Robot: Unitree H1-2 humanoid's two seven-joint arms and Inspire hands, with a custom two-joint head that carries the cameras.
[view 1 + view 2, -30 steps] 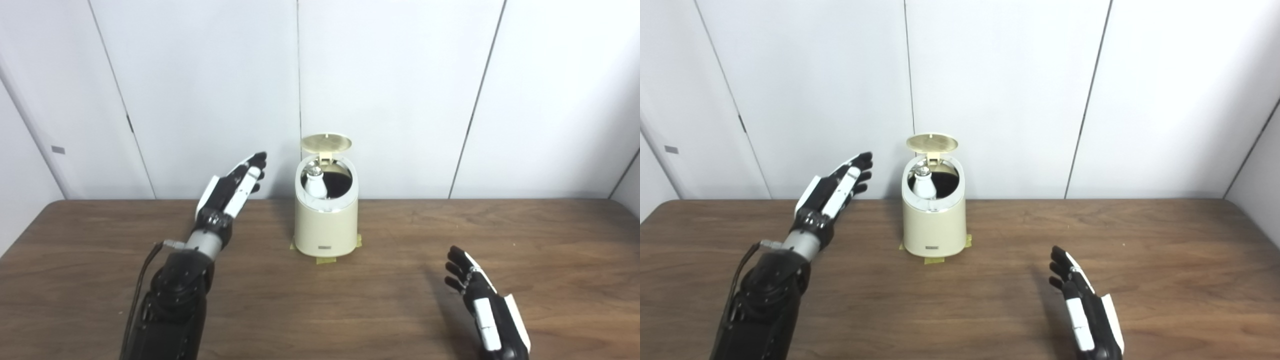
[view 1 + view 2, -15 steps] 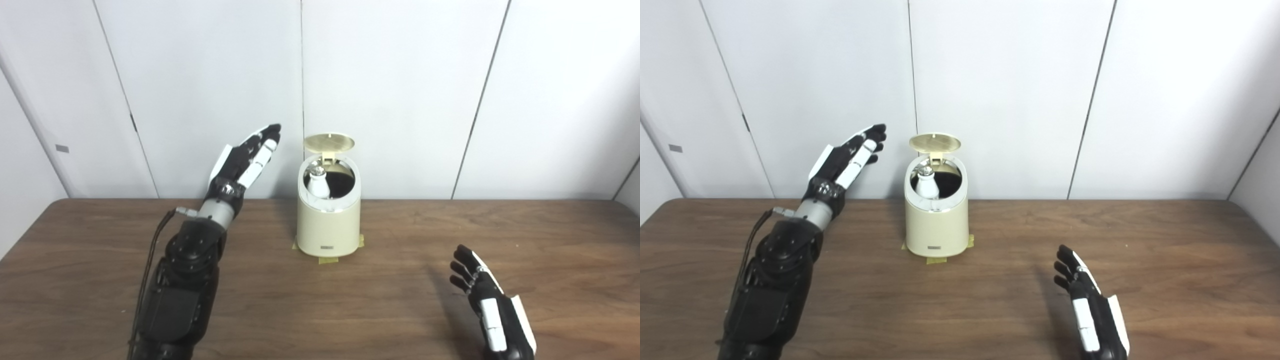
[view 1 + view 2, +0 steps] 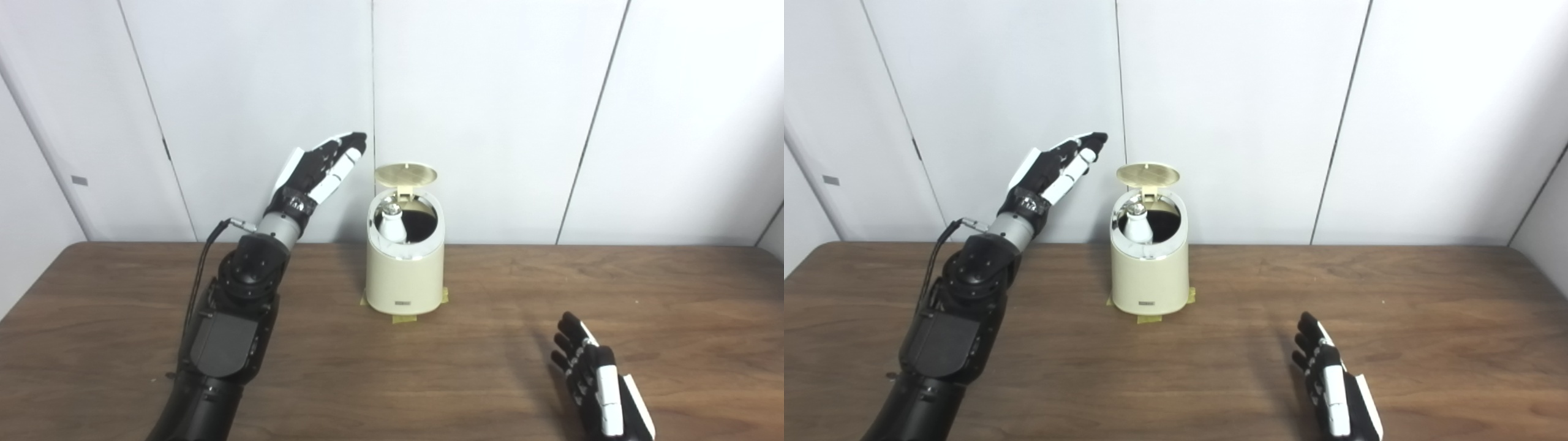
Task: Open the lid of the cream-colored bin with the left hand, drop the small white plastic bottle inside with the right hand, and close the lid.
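The cream-colored bin (image 3: pixel 404 278) stands at the back middle of the table on tape tabs. Its round lid (image 3: pixel 406 174) stands open, tipped up at the back. The small white plastic bottle (image 3: pixel 390 225) sits inside the bin, leaning at the left of the opening. My left hand (image 3: pixel 320 168) is open with fingers straight, raised up to the left of the lid and apart from it. My right hand (image 3: pixel 597 383) is open and empty, low over the table at the front right.
The brown wooden table (image 3: pixel 502 343) runs across the view. A white panelled wall (image 3: pixel 490 110) stands close behind the bin. Yellow tape (image 3: pixel 404 317) marks the bin's foot.
My left hand has risen and moved right toward the lid, now above the bin's height. My right hand has drawn back slightly toward the front edge. The lid stays open.
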